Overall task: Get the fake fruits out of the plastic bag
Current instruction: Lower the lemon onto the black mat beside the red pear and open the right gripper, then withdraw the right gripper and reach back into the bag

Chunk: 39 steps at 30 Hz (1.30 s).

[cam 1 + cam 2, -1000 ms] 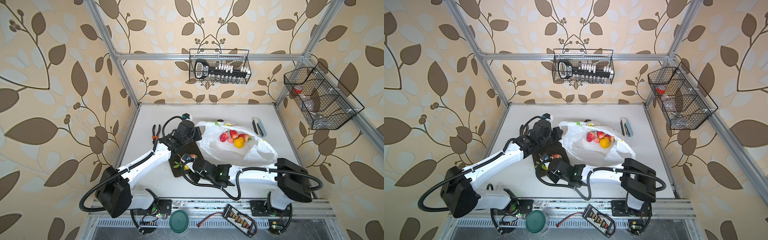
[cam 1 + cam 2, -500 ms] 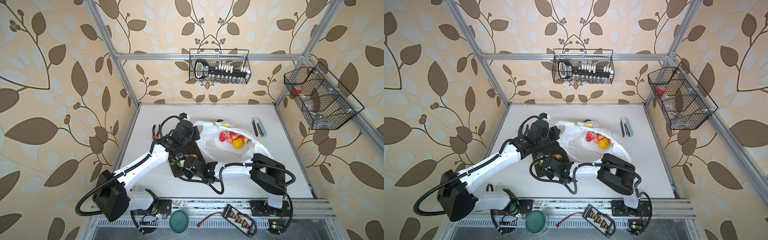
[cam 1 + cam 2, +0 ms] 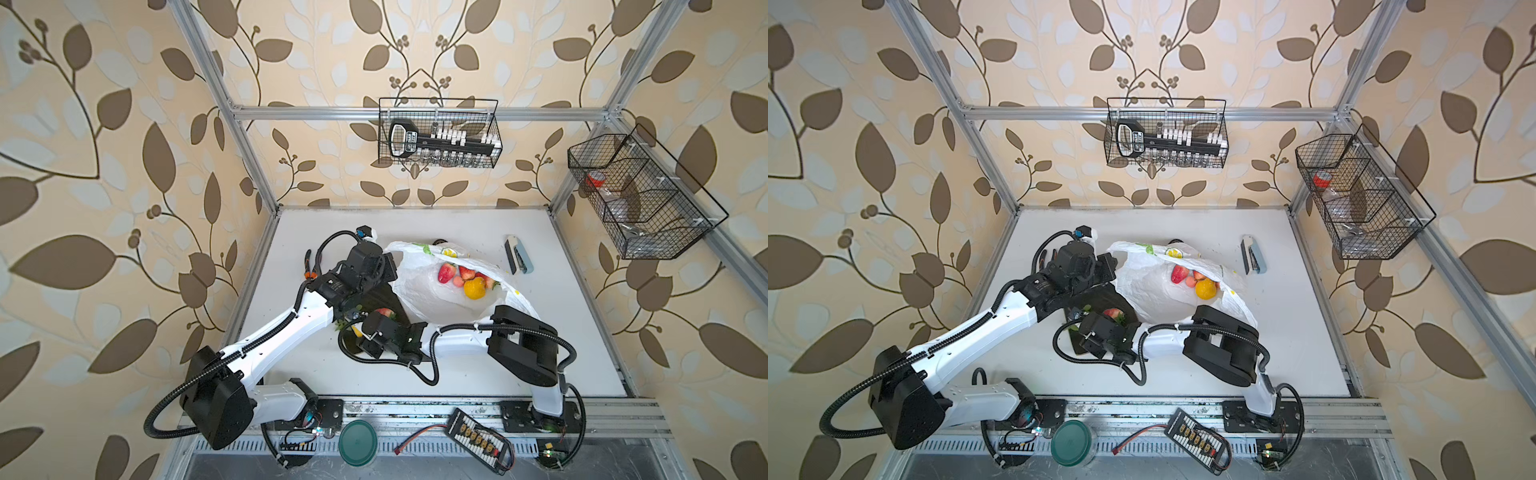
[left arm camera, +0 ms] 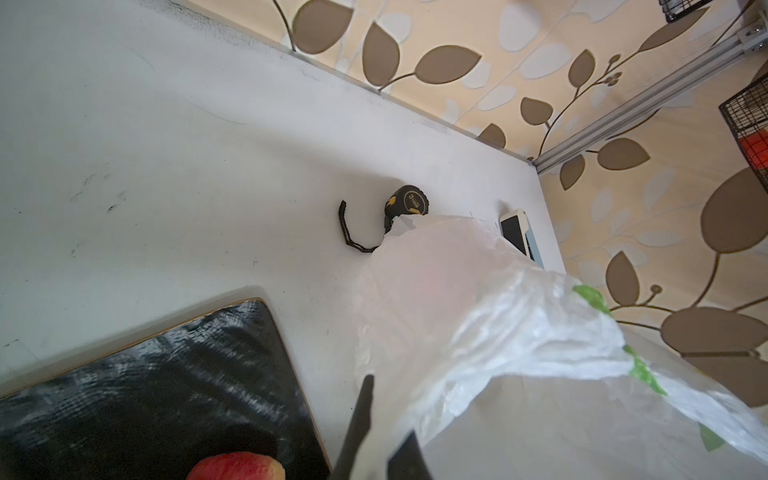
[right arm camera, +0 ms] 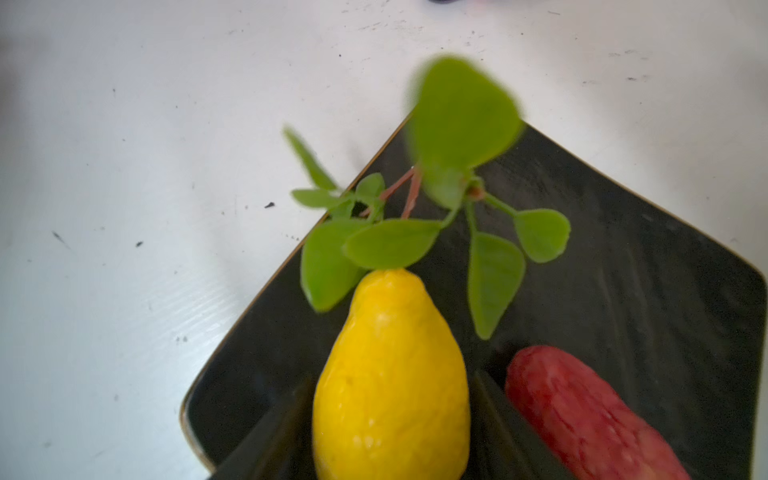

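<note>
The bag (image 3: 417, 286) lies crumpled in the middle of the table (image 3: 561, 332), its mouth open enough that a small heap of toy fruit shows inside, a strawberry (image 3: 445, 272) and a round yellow one (image 3: 474, 288) among them. The left claw (image 4: 388, 405) is closed on a pinch of the bag's left edge and seems to hold the film up. The right claw (image 5: 392, 376) is over the black tray (image 5: 623, 249), just left of the bag and nearer. Its two fingers stand either side of a yellow pear-shaped fruit (image 5: 390, 415) lying on the tray. A dark sliver shows between fruit and one finger, but I judge it still gripped. A red fruit (image 5: 582, 407) and a leafy green sprig (image 5: 415, 241) lie beside it. The fruits look light and hollow with hard, glossy skins (the kind that squirt out of a pinch), so each is best taken across its widest belly, never by the tapering tip or the flimsy leaves. The round ones will likely roll once set down. The bag is thin, limp and slippery and has no stiffness of its own: it should be held by the rim or a handle. If released, it would probably sag over the fruit, and loose film could be caught in the fingers along with a fruit.
</note>
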Each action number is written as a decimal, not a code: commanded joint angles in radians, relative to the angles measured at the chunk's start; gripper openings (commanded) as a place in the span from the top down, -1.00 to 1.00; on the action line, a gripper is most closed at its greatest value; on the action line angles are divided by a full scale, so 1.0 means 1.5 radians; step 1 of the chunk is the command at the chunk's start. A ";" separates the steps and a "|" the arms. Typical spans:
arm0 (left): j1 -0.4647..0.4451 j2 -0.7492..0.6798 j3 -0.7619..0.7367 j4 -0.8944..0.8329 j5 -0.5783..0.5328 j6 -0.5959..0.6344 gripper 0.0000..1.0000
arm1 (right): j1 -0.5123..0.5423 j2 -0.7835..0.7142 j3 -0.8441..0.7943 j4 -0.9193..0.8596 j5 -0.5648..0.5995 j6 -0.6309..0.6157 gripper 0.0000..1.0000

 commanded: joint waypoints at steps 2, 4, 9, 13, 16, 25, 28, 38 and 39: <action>0.006 -0.022 -0.005 -0.002 -0.028 0.015 1.00 | -0.002 0.016 0.025 -0.019 -0.019 -0.032 -0.37; 0.006 -0.020 -0.003 -0.005 -0.027 0.015 1.00 | -0.001 0.009 0.026 -0.020 -0.025 -0.032 -0.44; 0.006 -0.017 0.002 -0.007 -0.026 0.016 1.00 | 0.002 -0.042 0.003 -0.001 -0.029 -0.040 -0.63; 0.006 -0.017 0.005 -0.005 -0.027 0.015 1.00 | 0.011 -0.107 -0.040 0.018 -0.033 -0.058 -0.72; 0.006 -0.017 0.006 -0.003 -0.027 0.014 1.00 | 0.022 -0.165 -0.088 0.031 -0.034 -0.077 -0.76; 0.007 -0.016 0.005 0.003 -0.031 0.011 1.00 | 0.056 -0.405 -0.248 -0.022 -0.007 -0.043 -0.62; 0.007 -0.014 0.004 0.008 -0.029 0.010 1.00 | 0.057 -0.490 -0.265 -0.090 0.030 0.020 -0.52; 0.007 -0.016 0.000 0.018 -0.011 0.006 1.00 | 0.005 -0.637 -0.215 -0.305 0.229 0.302 -0.09; 0.007 -0.018 -0.001 0.018 -0.008 0.006 1.00 | -0.008 -0.635 -0.210 -0.310 0.231 0.329 -0.07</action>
